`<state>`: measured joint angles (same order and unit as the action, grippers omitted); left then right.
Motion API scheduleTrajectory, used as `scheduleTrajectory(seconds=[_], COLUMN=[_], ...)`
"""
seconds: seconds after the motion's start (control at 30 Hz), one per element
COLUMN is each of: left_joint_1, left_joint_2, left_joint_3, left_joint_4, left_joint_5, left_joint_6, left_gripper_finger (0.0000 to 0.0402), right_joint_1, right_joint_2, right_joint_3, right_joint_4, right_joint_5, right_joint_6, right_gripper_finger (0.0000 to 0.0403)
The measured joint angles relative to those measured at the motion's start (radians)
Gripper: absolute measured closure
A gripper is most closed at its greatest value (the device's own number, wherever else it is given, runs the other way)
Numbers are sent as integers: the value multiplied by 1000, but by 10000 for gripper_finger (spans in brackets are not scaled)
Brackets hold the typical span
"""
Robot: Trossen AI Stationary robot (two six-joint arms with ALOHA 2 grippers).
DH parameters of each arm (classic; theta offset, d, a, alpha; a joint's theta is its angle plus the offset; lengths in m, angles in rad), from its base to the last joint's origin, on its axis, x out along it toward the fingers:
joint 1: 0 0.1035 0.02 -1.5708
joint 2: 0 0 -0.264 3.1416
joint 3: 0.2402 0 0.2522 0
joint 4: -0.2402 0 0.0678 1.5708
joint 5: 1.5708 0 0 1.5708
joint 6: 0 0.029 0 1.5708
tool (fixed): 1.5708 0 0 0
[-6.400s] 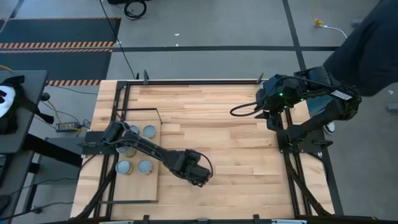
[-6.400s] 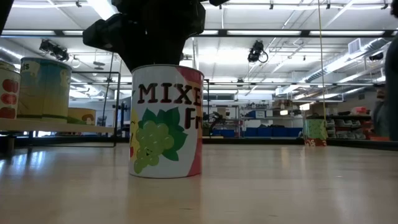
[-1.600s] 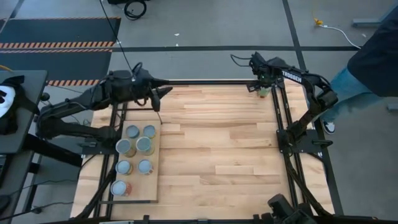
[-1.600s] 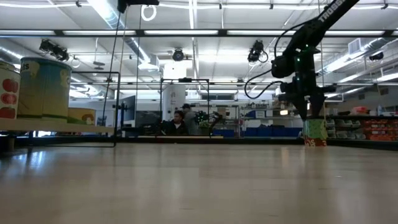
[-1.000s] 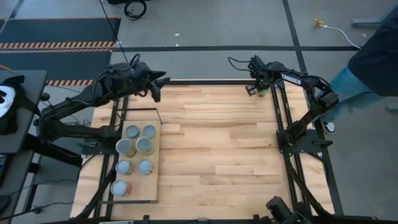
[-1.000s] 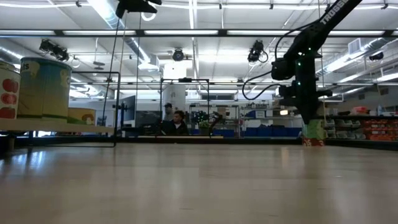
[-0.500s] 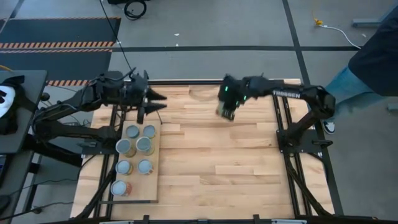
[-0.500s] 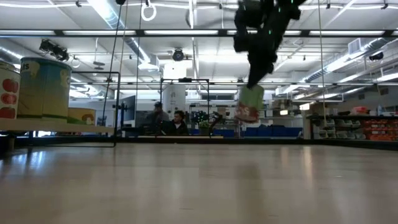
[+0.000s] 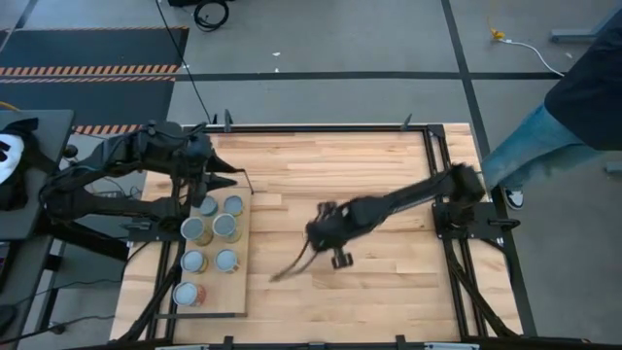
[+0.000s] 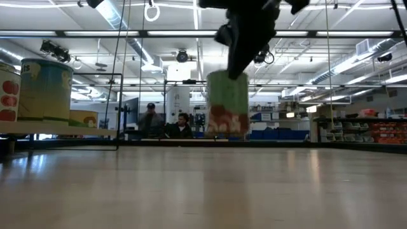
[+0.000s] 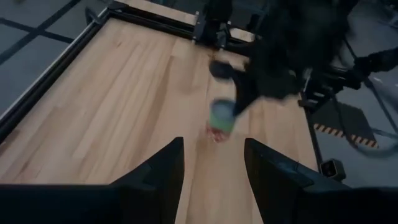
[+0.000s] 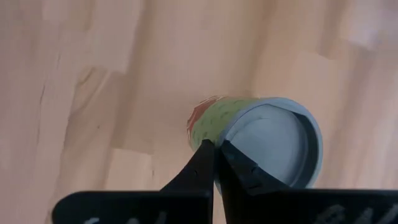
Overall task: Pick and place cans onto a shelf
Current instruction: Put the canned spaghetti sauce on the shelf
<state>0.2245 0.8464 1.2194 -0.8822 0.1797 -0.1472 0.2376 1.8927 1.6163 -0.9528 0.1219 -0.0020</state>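
I counted seven small round-topped tins [image 9: 215, 227] standing on the light-wood, black-framed shelf board [image 9: 243, 255], and an eighth green-sided tin [image 10: 228, 104] aloft above mid-table, pinched at its rim by my right gripper [image 12: 216, 163]. My left gripper [image 11: 213, 160] hung parted, empty, near the shelf's far end.

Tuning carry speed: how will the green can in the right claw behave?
Probably stiff: the can shows a clean round shape. The right claw pinches only its rim, so it may swing or slip. Round-sided, it could roll if set down tilted.
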Motion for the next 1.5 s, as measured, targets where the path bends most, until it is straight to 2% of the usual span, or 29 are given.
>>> scheduleTrajectory(seconds=[0.13, 0.23, 0.4, 0.53, 0.67, 0.8, 0.9, 1.03, 1.27, 1.5], left_joint_1=[0, 0, 0, -10, -90, -214, -288, -338, -349, -399], left_joint_2=[-11, -6, 39, 94, 143, 201, 280, 434, 705, 888], left_joint_3=[0, 0, 0, -1, -1, -1, -1, -1, -2, -2], left_joint_4=[-6, -8, -5, -7, 8, 53, 100, 156, 243, 280], left_joint_5=[0, 0, -16, -15, 11, -26, -34, -34, -39, -226], left_joint_6=[-4, 2, -34, -27, 91, 106, 98, 27, -21, -134], left_gripper_finger=[226, 206, 154, 125, 122, 119, 105, 75, 31, 27], right_joint_1=[47, 63, 78, 77, 87, 124, 145, 153, 187, 251], right_joint_2=[145, 208, 230, 197, 108, -2, -97, -256, -574, -775], right_joint_3=[106, 142, 165, 164, 164, 164, 120, -51, -397, -549], right_joint_4=[-31, -40, -36, -25, -37, -110, -157, -178, -224, -226], right_joint_5=[13, 20, 75, 93, 80, 69, 102, 149, 115, 91], right_joint_6=[-89, -130, -169, -175, -80, 3, 28, 75, 141, 133], right_gripper_finger=[391, 388, 365, 324, 273, 228, 201, 171, 138, 139])
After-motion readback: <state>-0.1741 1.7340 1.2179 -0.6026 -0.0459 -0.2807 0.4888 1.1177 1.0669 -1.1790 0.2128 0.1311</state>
